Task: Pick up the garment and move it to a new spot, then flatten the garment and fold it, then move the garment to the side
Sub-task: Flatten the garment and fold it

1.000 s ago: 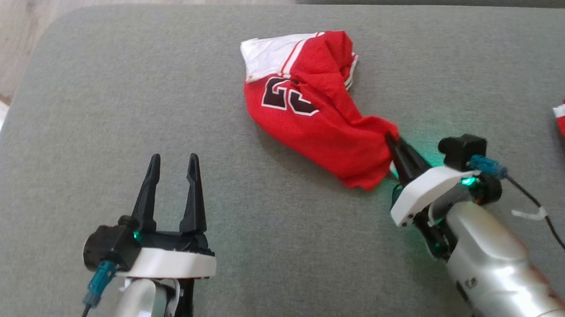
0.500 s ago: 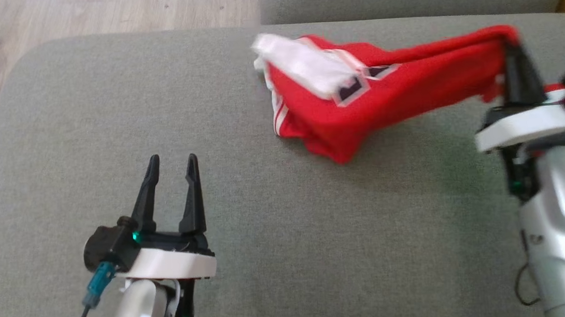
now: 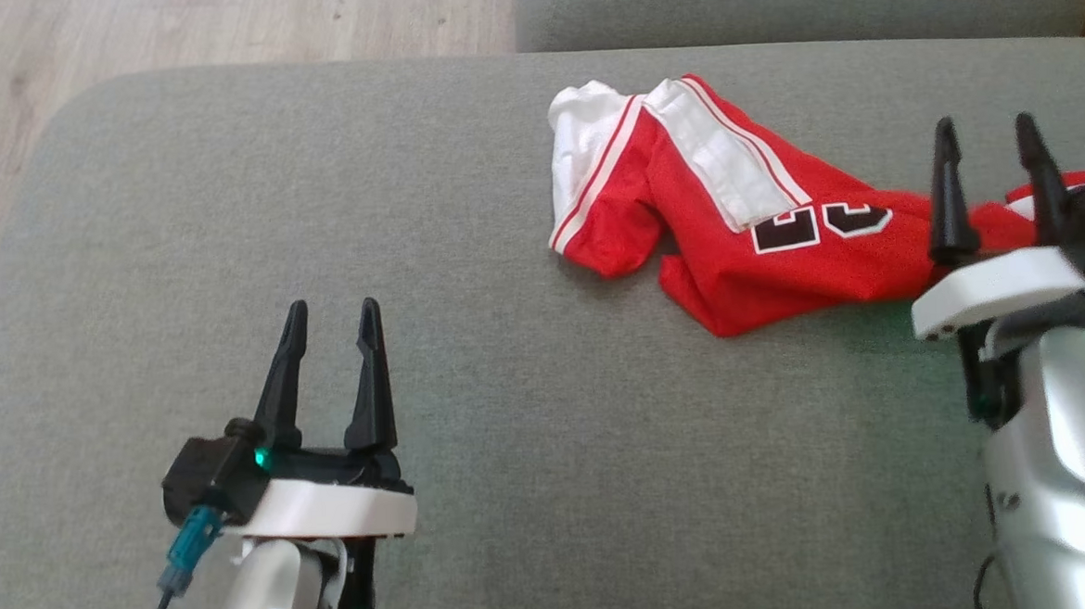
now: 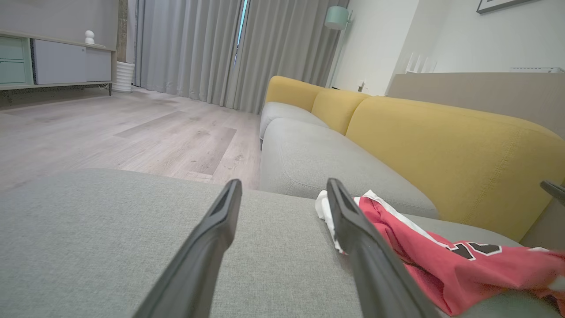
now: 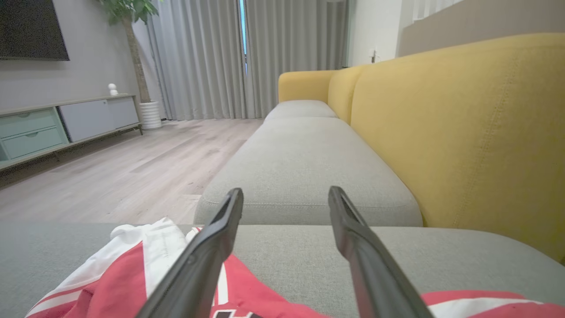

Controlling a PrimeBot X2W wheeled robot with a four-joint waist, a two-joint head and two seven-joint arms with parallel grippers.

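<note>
Living room with a wood floor (image 3: 212, 25), grey curtains (image 5: 212, 57) and a sofa with yellow backrests (image 5: 463, 110). All the action is on a big grey seat cushion (image 3: 503, 251).

The red jersey (image 3: 736, 266), with white trim and dark numbers, is lying rumpled on the cushion, close to its far edge and right of the middle. Its white-striped end points toward the far edge, and the other end trails off to the right.

The right gripper (image 3: 983, 124) sits over that right-hand end with its two fingers spread wide and nothing pinched between them. I honestly can't tell if they're brushing the cloth or just above it. Just past it, by the cushion's right edge, there's another bit of red-and-white cloth (image 5: 485, 304).

The left gripper (image 3: 331, 306) is well apart from the jersey, over the near left part of the cushion. Its fingers are wide apart too, and it's holding nothing.
</note>
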